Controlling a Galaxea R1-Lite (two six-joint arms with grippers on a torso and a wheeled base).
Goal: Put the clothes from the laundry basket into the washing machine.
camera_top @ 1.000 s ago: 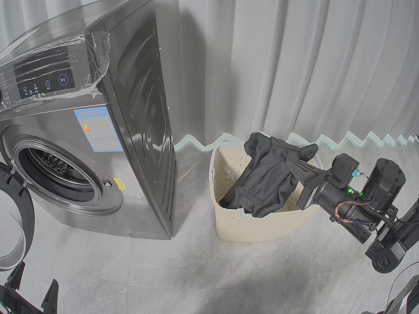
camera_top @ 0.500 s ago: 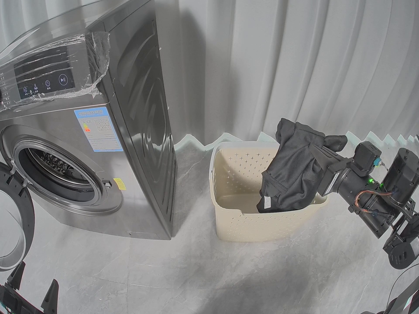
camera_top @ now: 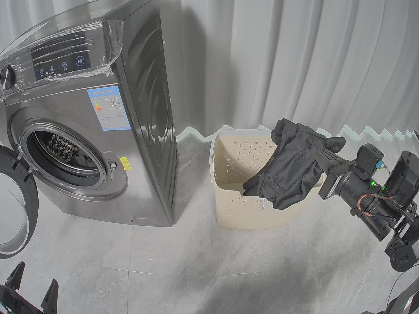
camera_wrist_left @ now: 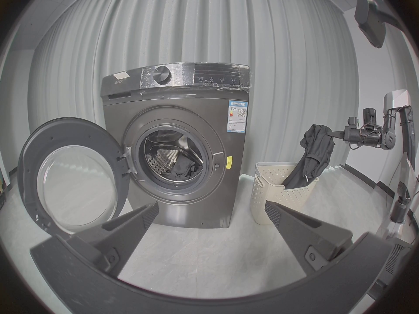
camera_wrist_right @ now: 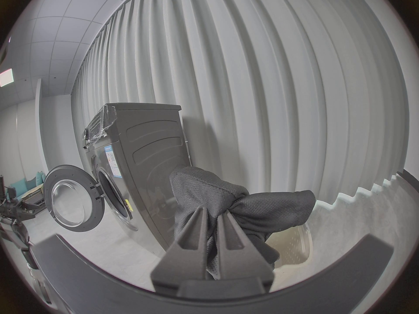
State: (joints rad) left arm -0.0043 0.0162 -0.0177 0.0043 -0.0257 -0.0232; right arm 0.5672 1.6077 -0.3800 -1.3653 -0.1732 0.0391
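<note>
Above and just outside the right rim of the cream laundry basket [camera_top: 224,214]: the right gripper [camera_wrist_right: 213,214], pressed together on a bunched fold of a dark grey garment [camera_top: 292,171]. Lifted over the basket's right side, top wadded around the fingers, the rest hanging slack and slanting down towards the basket's front wall. A white label [camera_top: 263,203] dangling at the lower edge. Lowest part inside the basket, below the rim; touching the plastic or not, cannot tell.

Upright on the pale marbled floor [camera_top: 196,267], that basket, walls pierced with small star-shaped holes.

Just left of the basket, with a narrow strip of floor between: the washing machine [camera_top: 144,110], a grey front-loader. Round door [camera_top: 15,206] swung wide open on the side away from the basket. Inside the drum [camera_wrist_left: 159,158], some dark clothing [camera_wrist_left: 183,170] against the metal back. Clear plastic film [camera_top: 65,64] taped over the control panel.

Far off to the basket's left and nearer the robot, low down: the left gripper [camera_wrist_left: 209,206], fingers spread wide with nothing between them.

Behind the basket: a white pleated curtain [camera_top: 283,53], hem meeting the floor just past the back rim.
</note>
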